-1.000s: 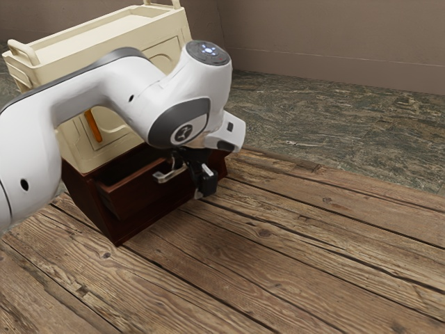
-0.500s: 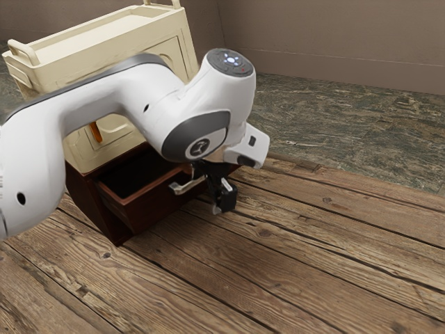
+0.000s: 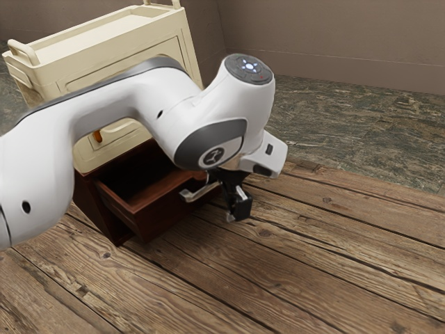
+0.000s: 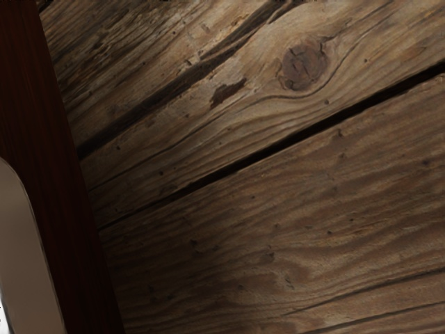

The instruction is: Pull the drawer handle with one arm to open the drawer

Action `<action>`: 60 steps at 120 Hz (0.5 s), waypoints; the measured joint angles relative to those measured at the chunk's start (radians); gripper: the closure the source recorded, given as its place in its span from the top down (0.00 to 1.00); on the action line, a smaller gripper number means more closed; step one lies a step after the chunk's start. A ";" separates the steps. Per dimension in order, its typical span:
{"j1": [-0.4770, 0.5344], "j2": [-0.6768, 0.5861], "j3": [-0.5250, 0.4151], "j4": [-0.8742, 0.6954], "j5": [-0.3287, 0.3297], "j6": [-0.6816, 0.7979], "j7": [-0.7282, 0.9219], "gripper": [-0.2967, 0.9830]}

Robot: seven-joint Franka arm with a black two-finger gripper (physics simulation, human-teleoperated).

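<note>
- If the pull strays from the drawer's line of travel, the end effector (image 3: 238, 209) could slip off the handle (image 3: 192, 196); side load on smooth metal would be the likely cause.
- Grip state cannot be determined: the contact area at the handle is hidden.
- The drawer (image 3: 163, 218) stands partly open, its front near the end effector. Further pulling against a bind or end stop could drag or tip the cabinet (image 3: 97, 209).
- Downward drift could scrape the end effector on the planks (image 3: 313, 278) below it.
- Handle: pale grey metal bar, bent, with rounded edges.
- Drawer and cabinet: dark red-brown wood, boxy, straight-edged.
- Planks: weathered brown wood; wavy grain, knots, dark seams.
- Cart (image 3: 139, 35), well apart from the end effector: cream, smooth, raised rim, looped end grips.
</note>
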 joint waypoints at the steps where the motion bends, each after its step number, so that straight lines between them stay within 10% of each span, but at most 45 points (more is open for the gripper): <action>1: -0.001 0.000 0.000 0.000 0.000 0.000 0.000 0.76; 60: -0.019 -0.017 0.002 0.011 -0.111 0.004 -0.005 0.71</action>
